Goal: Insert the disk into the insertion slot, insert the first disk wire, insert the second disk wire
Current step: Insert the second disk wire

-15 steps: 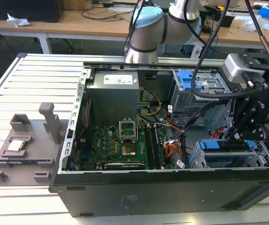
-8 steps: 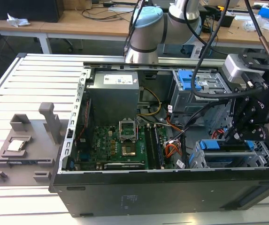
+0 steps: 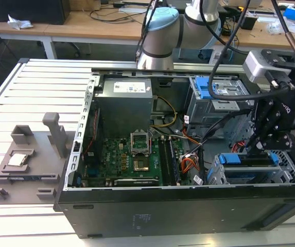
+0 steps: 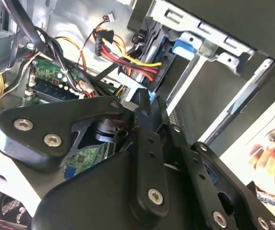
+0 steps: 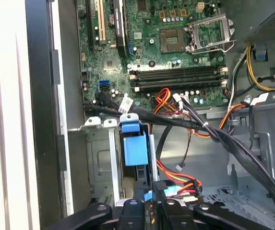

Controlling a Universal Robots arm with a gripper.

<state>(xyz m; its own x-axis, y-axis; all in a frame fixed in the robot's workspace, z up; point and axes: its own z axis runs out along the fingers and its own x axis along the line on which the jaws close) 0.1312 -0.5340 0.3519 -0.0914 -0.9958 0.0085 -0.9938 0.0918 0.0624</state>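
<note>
Fixture tray [image 3: 21,167]: grey, on the slatted surface [image 3: 39,87] at the exterior view's left, holding a small square chip [image 3: 17,159].
Computer case [image 3: 137,213]: open, lying on its side, right of the tray; green motherboard [image 3: 129,159] in its floor, grey power supply [image 3: 124,100] behind that.
Upper cage [image 3: 214,95]: taller grey cage with a blue latch, further right, toward the back of the case.
Disk [image 3: 245,165]: framed in blue, sitting inside the insertion slot [image 3: 253,172] at the exterior view's right, near the case's front edge. In the first wrist view the disk's blue carrier [image 5: 135,146] stands in the silver slot [image 5: 99,158].
Wires: a red, yellow and orange bundle [image 4: 123,55] with a black plug runs up to the disk's end in the second wrist view.
My gripper [image 3: 258,139]: I hang directly over the disk and slot; my black linkage [image 4: 147,143] is just beside the wire plug.
My jaws: they are slightly apart.
Person's hand [image 4: 271,160]: at the edge of the second wrist view, outside the case.
</note>
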